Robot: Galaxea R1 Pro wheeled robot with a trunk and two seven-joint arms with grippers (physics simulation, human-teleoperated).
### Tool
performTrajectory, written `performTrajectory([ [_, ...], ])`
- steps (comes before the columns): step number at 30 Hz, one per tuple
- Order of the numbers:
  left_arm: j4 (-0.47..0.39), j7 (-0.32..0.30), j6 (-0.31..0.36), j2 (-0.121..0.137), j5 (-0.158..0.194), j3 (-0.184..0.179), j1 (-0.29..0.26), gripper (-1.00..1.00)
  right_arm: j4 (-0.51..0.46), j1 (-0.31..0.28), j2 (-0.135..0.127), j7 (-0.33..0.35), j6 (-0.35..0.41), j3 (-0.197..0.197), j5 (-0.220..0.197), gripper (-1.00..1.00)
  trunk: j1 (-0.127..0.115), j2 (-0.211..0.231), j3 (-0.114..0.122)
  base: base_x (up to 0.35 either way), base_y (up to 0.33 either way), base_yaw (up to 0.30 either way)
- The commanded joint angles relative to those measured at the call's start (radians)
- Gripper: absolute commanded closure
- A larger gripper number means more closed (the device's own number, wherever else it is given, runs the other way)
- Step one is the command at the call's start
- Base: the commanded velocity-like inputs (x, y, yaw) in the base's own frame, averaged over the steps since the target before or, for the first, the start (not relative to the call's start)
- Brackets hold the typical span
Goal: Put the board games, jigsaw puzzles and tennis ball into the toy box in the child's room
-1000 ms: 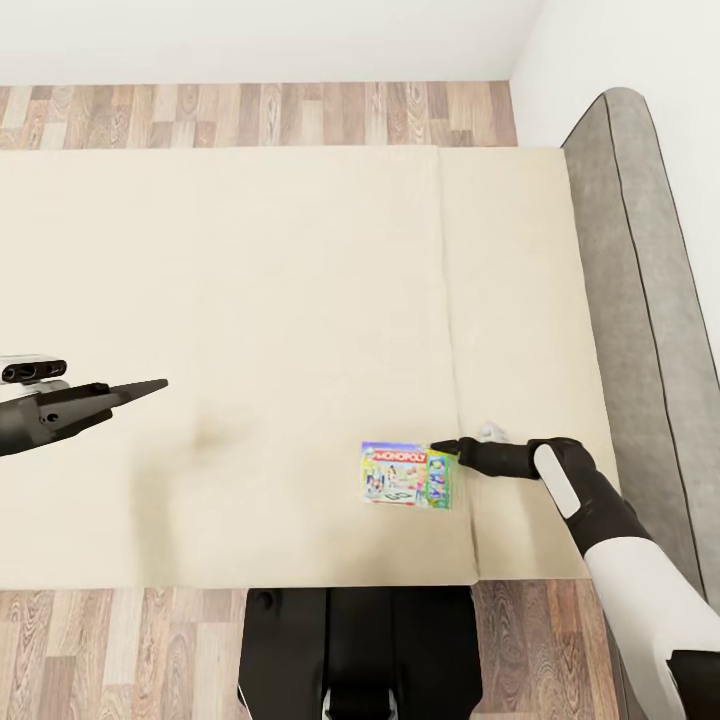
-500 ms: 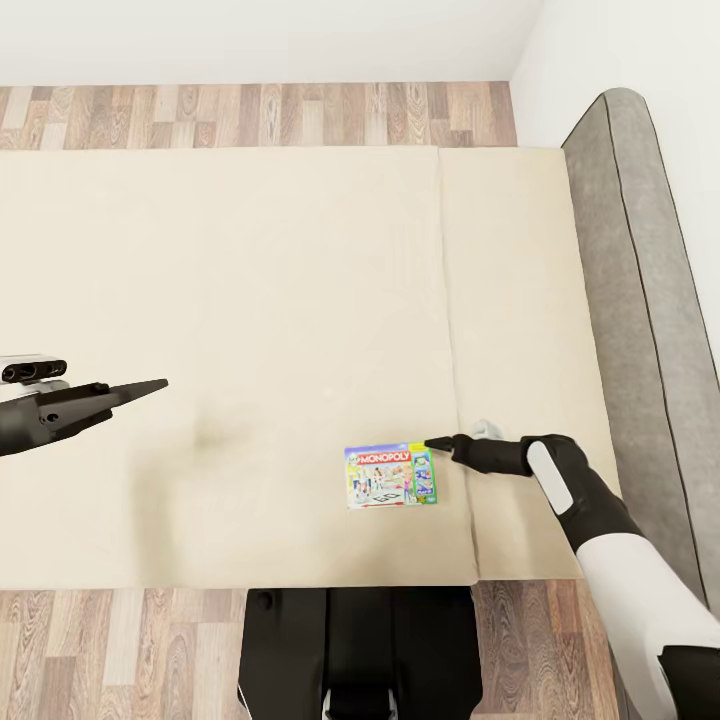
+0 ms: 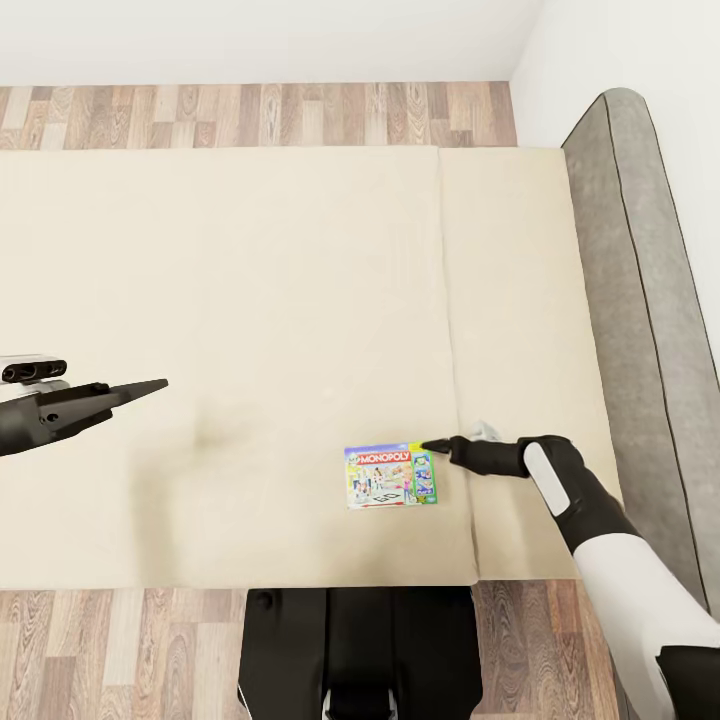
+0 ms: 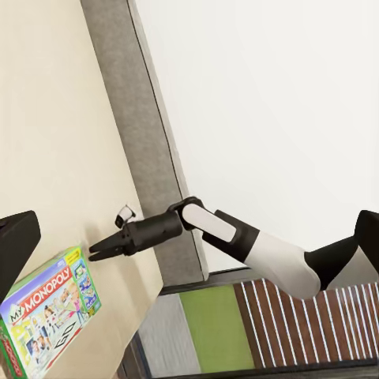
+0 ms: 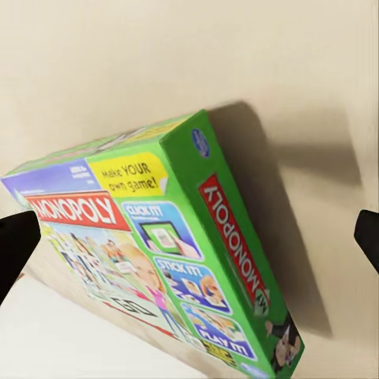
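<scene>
One board game point(image 3: 392, 476), a green and blue Monopoly box, lies flat on the cream bed point(image 3: 280, 280) near its front edge. My right gripper point(image 3: 430, 445) points at the box's far right corner, its tip at the box edge; I cannot tell if it touches. In the right wrist view the box point(image 5: 158, 260) sits ahead, with the jaws spread wide and nothing held. The left wrist view shows the same box point(image 4: 47, 304) and the right gripper point(image 4: 99, 251) beside it. My left gripper point(image 3: 155, 385) hovers over the bed's left part, open and empty.
A grey padded headboard point(image 3: 640, 300) runs along the bed's right side against the white wall. Wood plank floor point(image 3: 250, 115) lies beyond the bed's far edge. My dark base point(image 3: 360, 650) stands at the bed's near edge.
The Monopoly box has slid a little to the left and settled flat. My right gripper has followed it slightly leftward. The left arm has stayed still.
</scene>
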Motion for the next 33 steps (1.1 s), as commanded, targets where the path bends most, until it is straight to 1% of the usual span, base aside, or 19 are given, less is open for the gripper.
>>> performTrajectory([
  [1,0.0,-0.004,0.01,0.0,-0.001,0.0,0.0,-1.0,0.0,0.0,-0.001,0.004,0.002,0.014,0.003,-1.0,0.001,-0.002,-0.001,0.0,0.0,0.0],
  [2,0.0,-0.004,0.015,-0.005,0.0,0.0,-0.004,-1.0,0.004,0.006,0.004,0.004,0.004,0.02,0.004,-1.0,0.001,-0.002,-0.001,0.0,0.0,0.0],
  [3,0.0,-0.004,0.015,-0.005,0.0,0.0,-0.004,-1.0,0.004,0.01,0.005,0.004,0.005,0.025,0.004,-1.0,0.001,-0.002,-0.001,0.0,0.0,0.0],
  [10,0.0,-0.004,0.015,-0.006,0.0,0.0,-0.005,-1.0,0.004,0.006,0.005,0.004,0.005,0.022,0.004,-1.0,0.001,-0.002,-0.001,0.0,0.0,0.0],
  [17,0.0,-0.004,0.016,-0.001,0.001,-0.001,-0.017,-1.0,0.004,0.0,0.007,0.005,0.005,0.038,0.007,-1.0,0.001,-0.002,-0.001,0.0,0.0,0.0],
  [29,0.0,-0.003,0.016,0.001,0.001,-0.002,-0.022,-1.0,0.004,-0.001,0.007,0.008,0.007,0.048,0.009,-1.0,0.001,-0.002,-0.001,0.0,0.0,0.0],
  [33,0.0,-0.002,0.016,0.002,0.0,-0.002,-0.022,-1.0,0.004,-0.001,0.013,0.006,0.008,0.065,0.009,-1.0,0.001,-0.002,-0.001,0.0,0.0,0.0],
])
